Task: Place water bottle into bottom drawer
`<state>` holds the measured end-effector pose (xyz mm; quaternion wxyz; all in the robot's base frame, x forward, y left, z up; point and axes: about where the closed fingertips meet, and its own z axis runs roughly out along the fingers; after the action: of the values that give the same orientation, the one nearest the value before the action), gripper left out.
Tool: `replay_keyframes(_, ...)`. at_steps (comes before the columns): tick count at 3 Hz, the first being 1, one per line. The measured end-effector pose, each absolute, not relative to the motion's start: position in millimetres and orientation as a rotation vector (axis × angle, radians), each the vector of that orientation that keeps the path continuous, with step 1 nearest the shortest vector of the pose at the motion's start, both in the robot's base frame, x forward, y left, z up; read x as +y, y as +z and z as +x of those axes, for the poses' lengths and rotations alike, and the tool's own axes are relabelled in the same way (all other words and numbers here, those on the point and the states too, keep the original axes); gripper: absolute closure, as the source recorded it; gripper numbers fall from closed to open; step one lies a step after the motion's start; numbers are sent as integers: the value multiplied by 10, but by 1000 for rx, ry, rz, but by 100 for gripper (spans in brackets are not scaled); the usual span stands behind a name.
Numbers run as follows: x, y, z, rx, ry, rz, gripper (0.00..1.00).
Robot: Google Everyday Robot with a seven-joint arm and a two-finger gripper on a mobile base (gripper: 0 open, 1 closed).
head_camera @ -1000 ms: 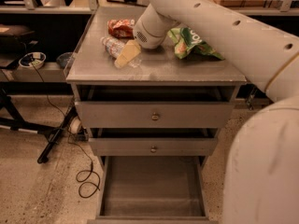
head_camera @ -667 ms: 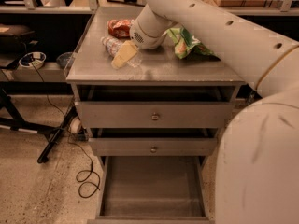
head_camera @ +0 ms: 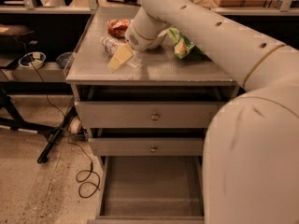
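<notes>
The water bottle [head_camera: 109, 44] lies on its side on the grey cabinet top, at the left, with its cap end toward the back left. My gripper [head_camera: 120, 56] is just above the cabinet top right at the bottle, covering its nearer end. The bottom drawer [head_camera: 150, 208] is pulled out at the foot of the cabinet, and its plain grey inside holds nothing. My arm reaches in from the right and hides the right part of the cabinet and drawer.
A red snack packet [head_camera: 117, 27] lies behind the bottle and a green bag [head_camera: 182, 44] to the right of my wrist. The two upper drawers [head_camera: 154, 116] with round knobs are shut. A black stand leg and cable [head_camera: 86, 176] lie on the floor at left.
My gripper has shifted slightly left along the bottle. The arm's elbow has swung closer and fills more of the right side. The bottle has stayed where it was.
</notes>
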<state>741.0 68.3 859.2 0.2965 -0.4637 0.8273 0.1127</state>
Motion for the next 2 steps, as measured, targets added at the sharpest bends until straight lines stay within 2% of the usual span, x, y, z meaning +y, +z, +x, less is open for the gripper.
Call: replay_keyframes(2,817,8472,7425,2226,319,-1260,0)
